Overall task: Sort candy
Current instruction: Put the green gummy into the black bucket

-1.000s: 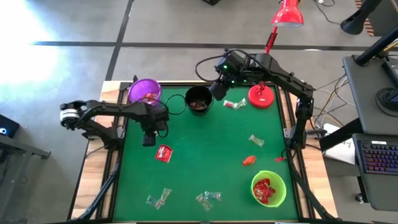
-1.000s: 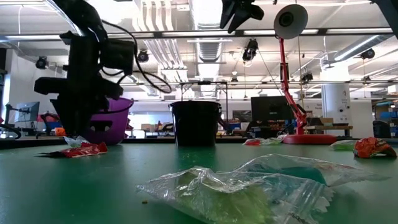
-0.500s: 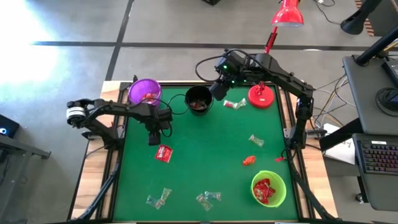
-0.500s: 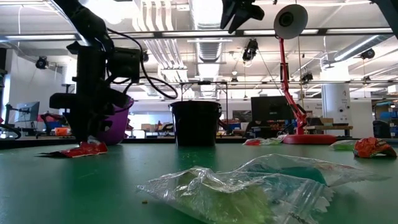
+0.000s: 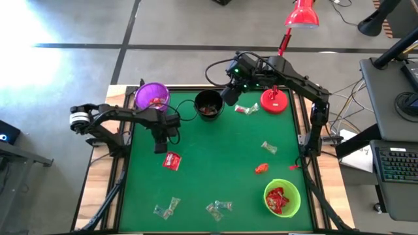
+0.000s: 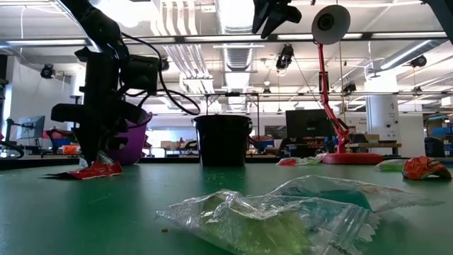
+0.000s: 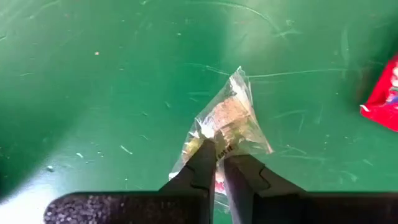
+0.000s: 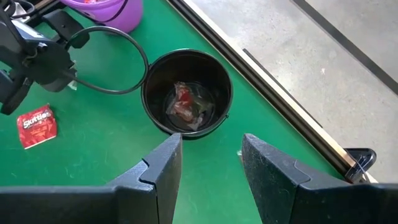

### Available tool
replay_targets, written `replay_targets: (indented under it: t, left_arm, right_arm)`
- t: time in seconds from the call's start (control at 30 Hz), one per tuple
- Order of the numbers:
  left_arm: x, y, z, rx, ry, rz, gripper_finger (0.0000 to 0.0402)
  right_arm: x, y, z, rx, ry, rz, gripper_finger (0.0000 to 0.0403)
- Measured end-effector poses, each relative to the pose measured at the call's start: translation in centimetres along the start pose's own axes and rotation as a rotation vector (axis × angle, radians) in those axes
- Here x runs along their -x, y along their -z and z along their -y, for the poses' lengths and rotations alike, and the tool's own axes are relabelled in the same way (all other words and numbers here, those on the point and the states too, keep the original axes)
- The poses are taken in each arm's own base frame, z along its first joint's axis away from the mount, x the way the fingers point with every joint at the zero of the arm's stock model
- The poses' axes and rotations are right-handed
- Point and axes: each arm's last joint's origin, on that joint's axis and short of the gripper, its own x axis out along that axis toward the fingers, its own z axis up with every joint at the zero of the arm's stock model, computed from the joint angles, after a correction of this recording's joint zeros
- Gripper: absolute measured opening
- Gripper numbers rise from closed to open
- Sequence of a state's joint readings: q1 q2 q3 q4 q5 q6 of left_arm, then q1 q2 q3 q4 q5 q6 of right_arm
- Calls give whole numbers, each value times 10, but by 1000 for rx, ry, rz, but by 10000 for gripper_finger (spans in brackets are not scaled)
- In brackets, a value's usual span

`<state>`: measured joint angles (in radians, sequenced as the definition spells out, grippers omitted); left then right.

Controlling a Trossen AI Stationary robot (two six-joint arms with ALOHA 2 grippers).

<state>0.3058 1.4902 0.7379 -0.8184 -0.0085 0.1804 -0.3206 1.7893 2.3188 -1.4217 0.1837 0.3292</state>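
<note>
My left gripper point(image 7: 219, 163) point(image 5: 160, 146) stands at the table's left, fingers pointing down, shut on a small clear-wrapped candy point(image 7: 229, 121) that lies on the green mat. A red candy packet point(image 5: 172, 160) point(image 6: 96, 170) lies flat just beside it. My right gripper point(image 8: 210, 143) point(image 5: 228, 95) hangs open, high above the black bowl point(image 8: 186, 93) point(image 5: 208, 103), which holds some candy. Other loose candies lie on the mat at the far side point(image 5: 245, 109), at the right point(image 5: 268, 147) point(image 5: 261, 168) and at the near edge point(image 5: 166, 209) point(image 5: 219, 207). My left gripper pinches one end of the clear wrapper point(image 7: 214, 135) between its two fingertips, coming from above and pointing down. The rest of the candy fans out flat on the mat beyond the fingers.
A purple bowl point(image 5: 152, 95) stands at the far left corner and a green bowl point(image 5: 282, 198) with red candy at the near right. A red lamp's base point(image 5: 274, 100) sits at the far right. A cable loops between the purple and black bowls.
My left gripper has gone a little toward the table's right edge and down to the mat, then its fingers have shut on the clear-wrapped candy. The candy still lies on the mat.
</note>
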Motion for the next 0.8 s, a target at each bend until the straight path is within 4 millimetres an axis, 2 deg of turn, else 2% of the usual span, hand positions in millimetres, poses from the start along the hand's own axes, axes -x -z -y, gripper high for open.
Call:
replay_targets:
  t: [0.17, 0.3, 0.4, 0.57, 0.8]
  left_arm:
    - [5, 3, 2, -7, 48, -30, 3]
    - [23, 4, 3, -5, 81, 17, 1]
    - [42, 5, 3, -3, 73, 59, 1]
    - [82, 1, 2, 4, 44, 224, 0]
    - [142, -22, -4, 5, -20, 525, 0]
  right_arm:
    - [0, 1, 0, 9, 4, -11, 160]
    - [0, 2, 1, 12, 7, -19, 160]
    - [0, 2, 1, 31, 7, -19, 160]
    - [0, 2, 1, 47, 7, -19, 160]
    - [0, 2, 1, 64, 6, -18, 160]
